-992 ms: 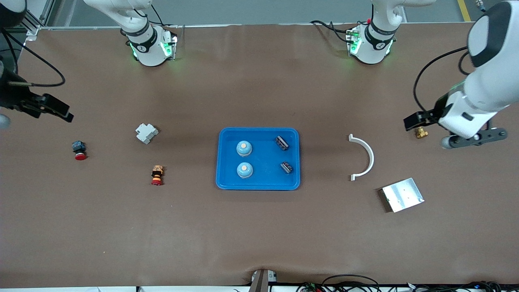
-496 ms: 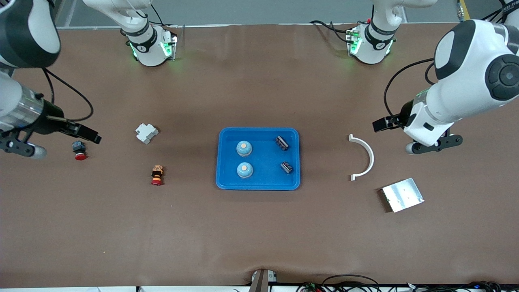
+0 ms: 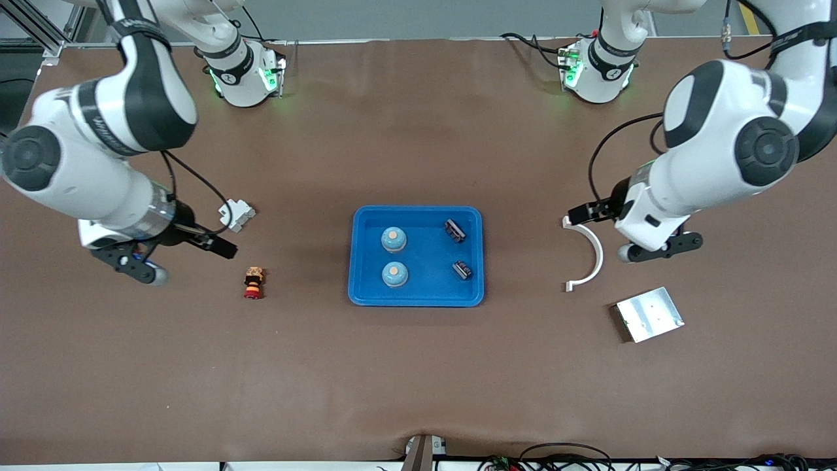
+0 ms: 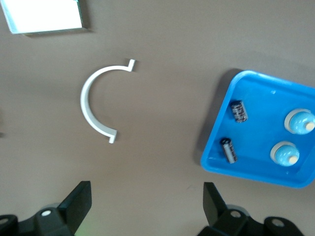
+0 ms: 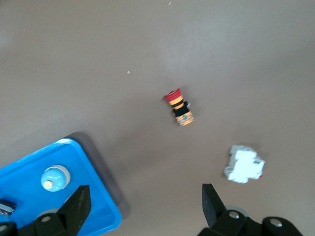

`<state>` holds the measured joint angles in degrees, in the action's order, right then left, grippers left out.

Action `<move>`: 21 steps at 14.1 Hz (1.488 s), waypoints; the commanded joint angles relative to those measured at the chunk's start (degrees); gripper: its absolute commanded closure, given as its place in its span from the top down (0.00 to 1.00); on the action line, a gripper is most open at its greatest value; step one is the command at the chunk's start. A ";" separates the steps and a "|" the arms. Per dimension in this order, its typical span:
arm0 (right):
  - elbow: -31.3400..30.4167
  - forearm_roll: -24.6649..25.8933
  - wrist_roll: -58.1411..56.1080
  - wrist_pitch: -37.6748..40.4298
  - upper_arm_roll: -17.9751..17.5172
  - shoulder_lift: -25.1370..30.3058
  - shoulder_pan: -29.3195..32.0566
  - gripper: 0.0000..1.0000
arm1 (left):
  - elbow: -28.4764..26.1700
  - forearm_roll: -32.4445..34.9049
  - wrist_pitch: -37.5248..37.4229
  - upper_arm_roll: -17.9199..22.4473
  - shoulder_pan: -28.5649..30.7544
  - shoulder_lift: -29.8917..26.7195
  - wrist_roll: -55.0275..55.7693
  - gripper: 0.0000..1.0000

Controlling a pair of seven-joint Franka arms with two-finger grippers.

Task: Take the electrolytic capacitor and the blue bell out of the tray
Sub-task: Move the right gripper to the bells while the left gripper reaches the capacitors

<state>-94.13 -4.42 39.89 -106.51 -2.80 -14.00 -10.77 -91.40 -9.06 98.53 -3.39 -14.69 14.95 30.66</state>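
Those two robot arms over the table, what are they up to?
Nothing has been picked up yet. A blue tray holds two blue bells and two capacitors. The left gripper is open and empty above bare table beside a white curved piece; the right gripper, also open and empty, is above bare table beside the tray.

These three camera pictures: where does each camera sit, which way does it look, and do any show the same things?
Front view: high across the table, looking down at both arms and the blue tray.
Left wrist view: on the left arm, looking down past its open left gripper at the white curved piece and tray.
Right wrist view: on the right arm, above its open right gripper, the red button and tray.
All three share the tray.
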 commanded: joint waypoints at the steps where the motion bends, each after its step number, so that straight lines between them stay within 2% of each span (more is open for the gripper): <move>1: -0.53 -0.15 6.23 -2.98 0.43 -0.67 -3.28 1.00 | 1.40 -0.09 2.36 0.22 -3.67 3.06 7.20 1.00; 4: -0.44 1.95 15.63 -7.56 0.51 -3.04 -8.11 1.00 | 1.40 0.01 3.50 0.22 -5.78 4.82 10.29 1.00; 6: -0.35 4.23 22.05 -9.58 0.43 -4.71 -10.93 1.00 | 1.49 0.01 5.87 0.22 -8.41 6.66 18.25 1.00; 8: 0.09 4.33 26.19 -11.69 0.43 -6.38 -12.69 1.00 | 1.49 0.09 8.51 0.22 -9.83 8.34 22.24 1.00; 14: 0.88 4.16 29.55 -18.37 0.43 -12.35 -17.26 1.00 | 4.38 0.09 14.22 0.40 -12.11 14.83 33.23 1.00; 19: 3.16 4.68 32.97 -18.82 0.69 -15.61 -19.81 1.00 | 6.94 0.70 18.17 0.49 -13.43 19.94 36.58 1.00; 21: 3.25 7.39 36.82 -21.36 0.78 -17.36 -21.13 1.00 | 6.94 1.58 20.64 0.49 -13.70 21.08 40.17 1.00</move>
<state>-92.58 0.17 72.36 -126.37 -2.71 -29.13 -30.15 -86.22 -8.92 117.71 -3.43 -27.46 34.51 67.47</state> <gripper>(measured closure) 0.000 0.000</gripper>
